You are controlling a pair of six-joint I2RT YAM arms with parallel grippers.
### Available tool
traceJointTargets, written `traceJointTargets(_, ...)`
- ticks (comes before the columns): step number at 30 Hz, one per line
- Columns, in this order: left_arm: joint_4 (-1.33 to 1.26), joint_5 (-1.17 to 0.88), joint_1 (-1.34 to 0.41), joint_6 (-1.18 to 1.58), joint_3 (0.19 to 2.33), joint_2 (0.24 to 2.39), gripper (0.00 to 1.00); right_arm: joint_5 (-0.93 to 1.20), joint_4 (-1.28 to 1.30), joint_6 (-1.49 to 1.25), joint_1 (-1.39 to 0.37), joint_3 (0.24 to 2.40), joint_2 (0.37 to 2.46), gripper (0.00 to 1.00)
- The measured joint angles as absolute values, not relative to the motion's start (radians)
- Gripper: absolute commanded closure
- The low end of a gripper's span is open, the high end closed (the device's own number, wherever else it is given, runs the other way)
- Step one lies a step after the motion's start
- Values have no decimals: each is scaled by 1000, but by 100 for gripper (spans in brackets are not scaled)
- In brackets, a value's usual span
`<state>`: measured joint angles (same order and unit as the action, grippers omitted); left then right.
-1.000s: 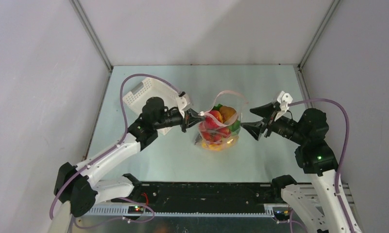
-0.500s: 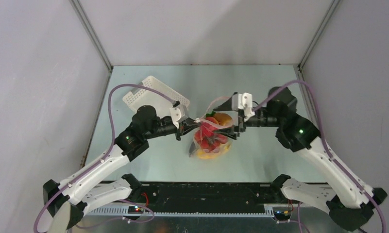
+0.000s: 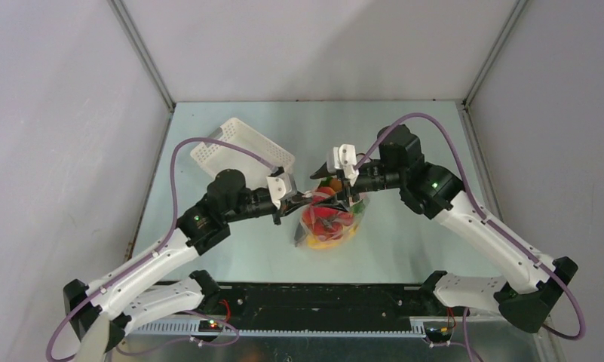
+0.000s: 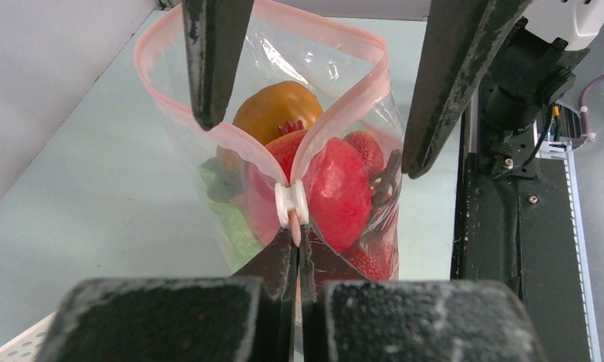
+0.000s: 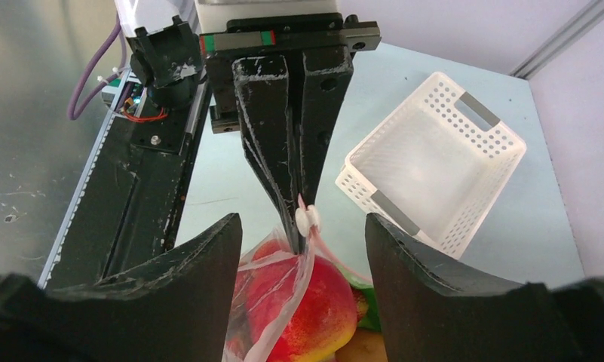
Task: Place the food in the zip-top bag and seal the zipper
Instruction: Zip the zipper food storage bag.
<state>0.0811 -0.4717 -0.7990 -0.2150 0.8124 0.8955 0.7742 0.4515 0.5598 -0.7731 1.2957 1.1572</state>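
Observation:
The zip-top bag point(image 3: 330, 223) stands mid-table, mouth open, with the food point(image 3: 323, 219) inside: red, orange point(image 4: 276, 109) and green point(image 4: 231, 226) pieces and a red-yellow fruit point(image 5: 321, 302). My left gripper point(image 3: 297, 199) is shut on the end of the pink zipper point(image 4: 344, 98), just behind its white slider point(image 4: 292, 205). My right gripper point(image 3: 335, 188) is open above the bag. Its fingers point(image 4: 212, 60) straddle the open mouth, one on each side of the slider point(image 5: 308, 220). In the right wrist view the gripper point(image 5: 302, 222) faces the left gripper's shut fingers point(image 5: 291, 136).
The white lattice basket point(image 3: 231, 147) lies tilted at the back left, behind my left arm; it also shows empty in the right wrist view point(image 5: 434, 158). The black base rail point(image 3: 321, 298) runs along the near edge. Grey walls enclose the table.
My right arm has swung left from beside the bag to over its mouth, jaws still open. The bag has shifted slightly left and nearer. My left gripper has kept its hold.

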Motion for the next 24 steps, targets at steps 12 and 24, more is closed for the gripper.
traceJointTargets(12, 101, -447, -807, -227, 826, 896, 100, 783, 488, 583, -791, 1323, 1247, 59)
traceJointTargets(24, 108, -446, -811, -230, 826, 896, 100, 783, 501, 603, -793, 1336, 1253, 81)
